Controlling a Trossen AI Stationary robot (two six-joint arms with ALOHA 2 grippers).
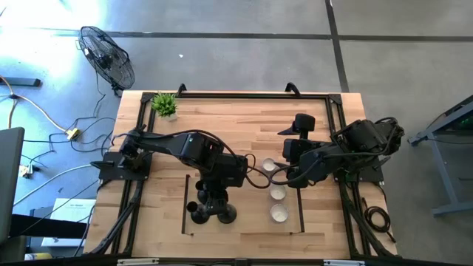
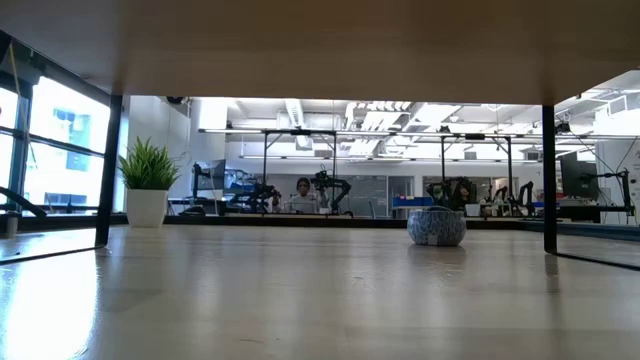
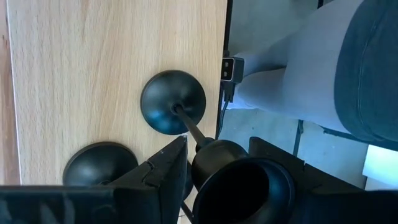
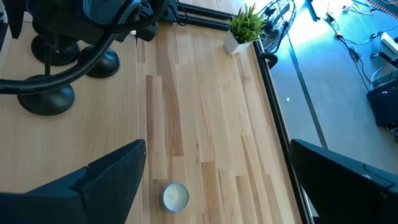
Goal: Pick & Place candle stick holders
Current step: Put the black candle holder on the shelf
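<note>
In the high view, the left gripper (image 1: 216,199) hangs over the near-left part of the table (image 1: 244,125), directly above the candle stick holders (image 1: 213,214), whose round black bases cluster together just inside the near edge. The right gripper (image 1: 275,175) waits near the table's centre, beside a line of three small white candles (image 1: 278,193) that runs toward the near edge; a potted plant (image 1: 164,105) stands at the far-left corner. The low view shows only bare tabletop, the plant, a round patterned pot and the room beyond; neither gripper nor any holder can be made out there. In the left wrist view, the left gripper's fingers (image 3: 163,173) are pinching one holder (image 3: 219,163) below its cup, with the stem running down to its domed base; a second base (image 3: 98,165) sits just beside it on the wood. In the right wrist view, the right gripper's fingers (image 4: 102,180) stand spread wide and hold nothing, with one candle between them on the wood. The step in hand appears to be the grasp of one holder. The next move calls for a straight vertical lift that keeps the stem upright and clears the neighbouring bases, then a carry to the placement spot.
</note>
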